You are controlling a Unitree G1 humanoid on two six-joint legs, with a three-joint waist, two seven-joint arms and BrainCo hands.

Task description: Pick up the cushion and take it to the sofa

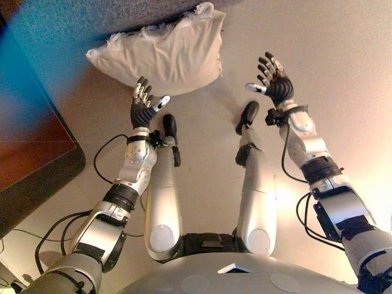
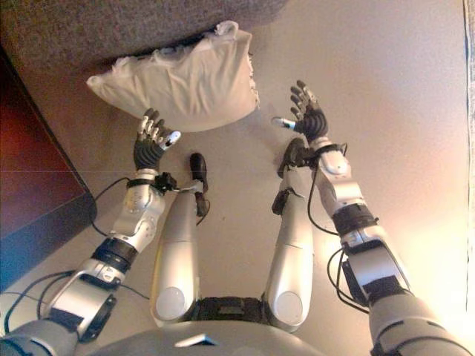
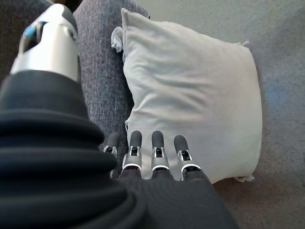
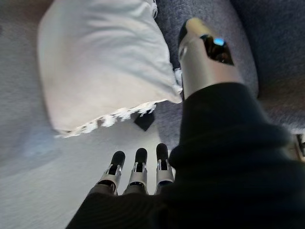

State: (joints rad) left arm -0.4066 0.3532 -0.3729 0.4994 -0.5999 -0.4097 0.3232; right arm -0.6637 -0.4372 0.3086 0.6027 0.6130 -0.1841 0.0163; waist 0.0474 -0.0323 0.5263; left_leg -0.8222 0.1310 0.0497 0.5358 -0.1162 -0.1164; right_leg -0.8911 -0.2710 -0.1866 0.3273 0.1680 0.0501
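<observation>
1. The cushion (image 1: pixel 165 52), pale beige with a frilled edge, is lying on the floor (image 1: pixel 331 61), its far edge leaning against the base of the grey sofa (image 1: pixel 135 12).
2. The left hand (image 1: pixel 146 105) is hovering at the cushion's near edge, fingers (image 3: pixel 155 148) straight and spread, gripping nothing. Whether the fingertips are touching the fabric cannot be told from the eye views; the left wrist view is showing them just short of the cushion's face.
3. The right hand (image 1: pixel 274 79) is standing clear of the cushion on its right side, near its frilled corner, fingers (image 4: pixel 138 164) extended and apart, holding nothing.
4. Neither hand is closing on the cushion; it is resting free on the floor ahead of the left hand.
5. A dark wooden piece of furniture (image 1: pixel 30 147) is sitting at the robot's left, well apart from the cushion.
</observation>
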